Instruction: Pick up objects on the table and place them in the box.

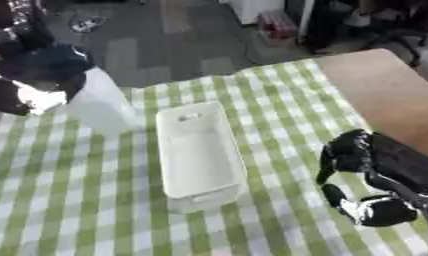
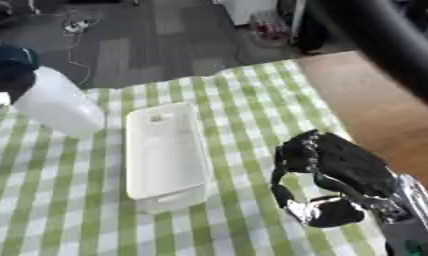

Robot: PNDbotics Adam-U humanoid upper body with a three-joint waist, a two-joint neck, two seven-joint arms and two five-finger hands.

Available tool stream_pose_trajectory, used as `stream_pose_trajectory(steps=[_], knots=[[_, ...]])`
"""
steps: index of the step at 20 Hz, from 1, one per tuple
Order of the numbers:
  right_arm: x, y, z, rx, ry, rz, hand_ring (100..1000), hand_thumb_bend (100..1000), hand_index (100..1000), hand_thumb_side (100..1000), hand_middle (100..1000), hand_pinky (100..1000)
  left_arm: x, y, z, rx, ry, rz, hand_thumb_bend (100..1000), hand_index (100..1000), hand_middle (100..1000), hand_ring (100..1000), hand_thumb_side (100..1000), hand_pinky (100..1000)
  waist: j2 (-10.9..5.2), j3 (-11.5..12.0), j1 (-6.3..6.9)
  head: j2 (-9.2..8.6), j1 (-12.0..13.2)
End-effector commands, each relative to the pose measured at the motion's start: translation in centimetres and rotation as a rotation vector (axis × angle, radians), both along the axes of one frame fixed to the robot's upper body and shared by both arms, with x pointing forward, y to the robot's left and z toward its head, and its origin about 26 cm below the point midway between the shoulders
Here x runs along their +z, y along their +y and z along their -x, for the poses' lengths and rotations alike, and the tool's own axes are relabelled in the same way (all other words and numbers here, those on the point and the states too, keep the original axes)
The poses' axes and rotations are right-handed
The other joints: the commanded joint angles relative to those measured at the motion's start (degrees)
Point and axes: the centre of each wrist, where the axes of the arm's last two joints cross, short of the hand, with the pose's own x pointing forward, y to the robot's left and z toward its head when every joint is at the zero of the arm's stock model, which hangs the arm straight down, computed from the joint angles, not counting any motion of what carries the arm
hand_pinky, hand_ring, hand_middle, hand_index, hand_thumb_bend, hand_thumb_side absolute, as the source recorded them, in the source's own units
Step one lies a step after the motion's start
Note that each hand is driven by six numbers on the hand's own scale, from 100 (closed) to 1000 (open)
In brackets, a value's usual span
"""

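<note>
Objects for the box are hard to find on the bench (image 1: pixel 77 200): the only candidate in view is a pale, rounded container (image 2: pixel 58 107), and it is already off the cloth.

Nearest, toward the bench's right edge, the right hand (image 2: pixel 327 167) hovers low over the green-checked cloth (image 1: pixel 279 100). Its fingers (image 2: pixel 287 160) curl downward and its thumb reaches under, yet only cloth shows in the gap between them, so it seems to hold nothing. Whether some small item lies under the palm cannot be told.

In the middle of the bench sits the box (image 1: pixel 169 165), a white oblong tub with its long side running from the near edge toward the far one. What shows of its inside is bare white; nothing appears to be in it.

Farther off, at the far left corner, the left hand (image 1: pixel 42 75) is raised with the container beneath it. The hand looks closed about the container's top, though the fingers themselves are a dark blur and the hold is a judgement. The container hangs tilted, well apart from the box and to its left.

Beyond the cloth, bare wood (image 1: pixel 384 85) shows at the far right corner.

As for progress, the task looks to be at an early stage: a pick seems done, no placement is visible, and the container has yet to travel right and down into the box.
</note>
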Motion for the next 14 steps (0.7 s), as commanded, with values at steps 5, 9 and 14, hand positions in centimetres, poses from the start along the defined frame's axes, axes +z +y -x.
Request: stream_pose_trajectory(steps=[5,9,14], knots=[[0.6,-0.4,0.1,-0.006,-0.019,0.022,441,100,547,838,458,379,2.7,-0.2,1.4,-0.007,-0.057,0.009,100,311,100,100,570,100,-0.75,0.3,0.06,-0.84,-0.6],[0.6,-0.4,0.2,-0.009,-0.018,0.024,441,100,547,838,458,379,3.3,-0.4,1.6,-0.012,-0.072,0.027,100,308,100,100,571,100,-0.83,0.4,0.12,-0.99,-0.6],[0.5,-0.5,0.2,-0.013,-0.016,0.029,442,100,548,838,459,379,4.4,-0.5,2.0,-0.02,-0.103,0.048,100,312,100,100,571,100,-0.97,0.6,0.27,-1.11,-0.8]])
